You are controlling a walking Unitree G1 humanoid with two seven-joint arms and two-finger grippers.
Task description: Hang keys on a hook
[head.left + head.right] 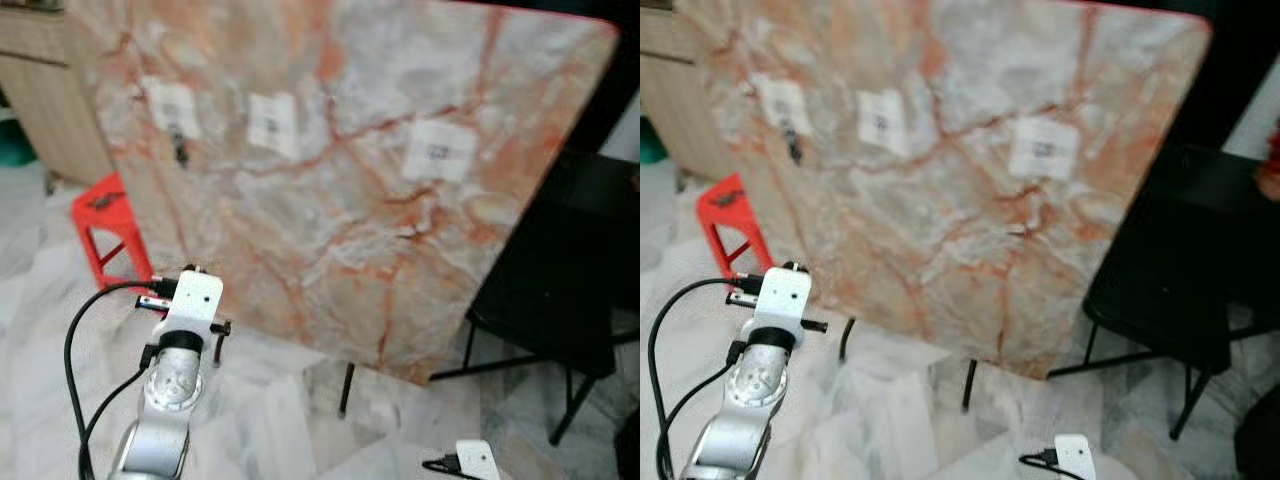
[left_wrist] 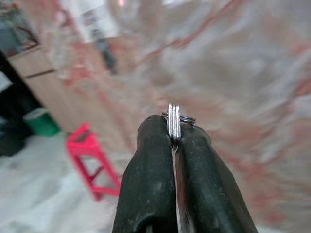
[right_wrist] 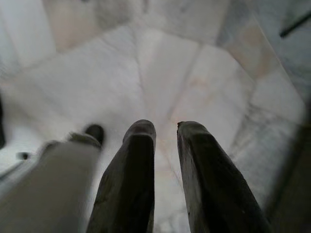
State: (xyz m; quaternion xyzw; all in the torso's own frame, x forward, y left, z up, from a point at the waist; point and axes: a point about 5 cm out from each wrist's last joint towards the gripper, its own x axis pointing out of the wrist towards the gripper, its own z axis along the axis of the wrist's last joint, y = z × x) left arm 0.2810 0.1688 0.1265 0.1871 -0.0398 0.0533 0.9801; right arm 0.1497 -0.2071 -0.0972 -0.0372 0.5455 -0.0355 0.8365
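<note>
Before the upright pink-veined marble slab [image 1: 340, 190], left gripper [image 2: 174, 138] fingers pinching a silver key ring [image 2: 174, 121], right gripper [image 3: 165, 133] fingers slightly apart, holding nothing, over pale floor tiles [image 3: 160, 63].

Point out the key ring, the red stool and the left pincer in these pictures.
key ring [image 2: 174, 120], left wrist view, on the metal loop's edge standing up between the fingers.
red stool [image 1: 105, 215], left eye view, on its seat.
left pincer [image 2: 174, 141], left wrist view, between the fingertips, shut on the key ring.

Pink-orange veined marble slab [image 1: 340, 190] with white labels [image 1: 438, 150], bright red stool [image 1: 110, 235], black chair [image 1: 570, 290], pale grey marble floor [image 1: 270, 420], silver key ring [image 2: 174, 121].
</note>
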